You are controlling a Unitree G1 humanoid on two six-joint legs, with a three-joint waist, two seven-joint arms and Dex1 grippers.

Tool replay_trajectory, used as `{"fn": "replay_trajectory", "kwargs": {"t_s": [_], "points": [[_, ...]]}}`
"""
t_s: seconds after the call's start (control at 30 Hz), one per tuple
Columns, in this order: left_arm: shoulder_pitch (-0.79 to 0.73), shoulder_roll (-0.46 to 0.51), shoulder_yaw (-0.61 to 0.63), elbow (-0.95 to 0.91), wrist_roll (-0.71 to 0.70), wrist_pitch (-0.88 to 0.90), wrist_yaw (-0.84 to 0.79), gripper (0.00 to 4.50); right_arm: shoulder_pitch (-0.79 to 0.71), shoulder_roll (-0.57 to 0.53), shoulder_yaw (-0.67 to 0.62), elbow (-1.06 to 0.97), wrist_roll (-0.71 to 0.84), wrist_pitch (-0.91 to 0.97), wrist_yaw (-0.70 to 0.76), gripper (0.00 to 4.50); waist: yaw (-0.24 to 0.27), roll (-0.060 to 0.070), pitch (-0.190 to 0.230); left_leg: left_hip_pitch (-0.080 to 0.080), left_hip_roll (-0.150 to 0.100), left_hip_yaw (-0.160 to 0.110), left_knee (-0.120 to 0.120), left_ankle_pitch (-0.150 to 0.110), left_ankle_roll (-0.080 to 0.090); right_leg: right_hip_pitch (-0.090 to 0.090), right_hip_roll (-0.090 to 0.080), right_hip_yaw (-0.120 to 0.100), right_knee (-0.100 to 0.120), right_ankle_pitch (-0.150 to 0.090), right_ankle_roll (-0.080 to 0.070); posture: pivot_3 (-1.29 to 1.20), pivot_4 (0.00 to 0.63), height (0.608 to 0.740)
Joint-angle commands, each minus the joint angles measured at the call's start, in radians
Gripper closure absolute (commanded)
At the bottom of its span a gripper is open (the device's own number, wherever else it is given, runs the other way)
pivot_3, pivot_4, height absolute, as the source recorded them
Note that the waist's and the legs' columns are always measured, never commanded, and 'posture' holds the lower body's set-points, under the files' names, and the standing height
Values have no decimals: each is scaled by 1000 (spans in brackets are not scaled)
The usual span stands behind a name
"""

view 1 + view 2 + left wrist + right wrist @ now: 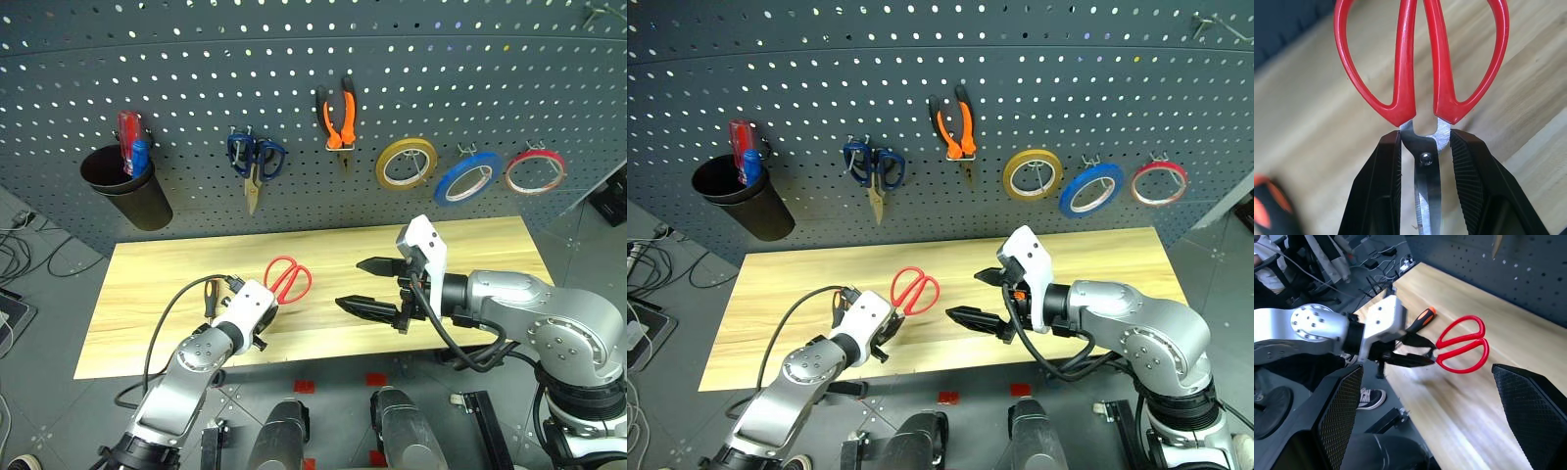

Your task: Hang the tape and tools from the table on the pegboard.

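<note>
Red-handled scissors point(1420, 63) clamped, left end effector point(1425, 161) forward

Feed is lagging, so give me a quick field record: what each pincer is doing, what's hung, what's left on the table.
left pincer: shut on red scissors at the pivot, handles pointing away
right pincer: open, holding nothing, above table
hung on pegboard: pliers, blue tape
on table: screwdriver, beside left pincer
</note>
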Motion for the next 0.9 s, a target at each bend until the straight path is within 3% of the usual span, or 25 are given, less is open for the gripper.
{"fn": "replay_trajectory", "kwargs": {"t_s": [0.03,0.2,0.4,0.57,0.9], "points": [[28,39,20,-50,30,-74,-32,3364,-12,-13,-18,-30,4,-34,1,0,-1,0,0,0,0,0,0,0,0,-1,0,0,0,0,0,-87,252,740],[29,-13,118,-99,-34,-74,-9,3364,-21,-21,-15,-17,-1,-51,6,0,0,0,0,-1,0,0,0,0,0,-1,0,0,1,0,0,-77,245,740],[-114,-127,229,-119,-91,-142,51,3364,-56,-40,17,-31,-28,-82,23,0,7,0,0,-1,-1,0,1,0,0,-1,2,-1,1,0,0,-79,239,740],[-153,-118,259,-149,-62,-238,57,3364,-87,-62,48,-59,-32,-106,45,0,7,0,0,-1,0,2,1,1,0,-2,3,0,1,0,0,-82,235,740],[-33,-121,261,-276,-6,-274,68,3364,-125,-75,22,-59,-7,-134,68,0,6,0,0,-1,0,2,1,0,0,-2,3,0,1,0,0,-73,229,740]]}}
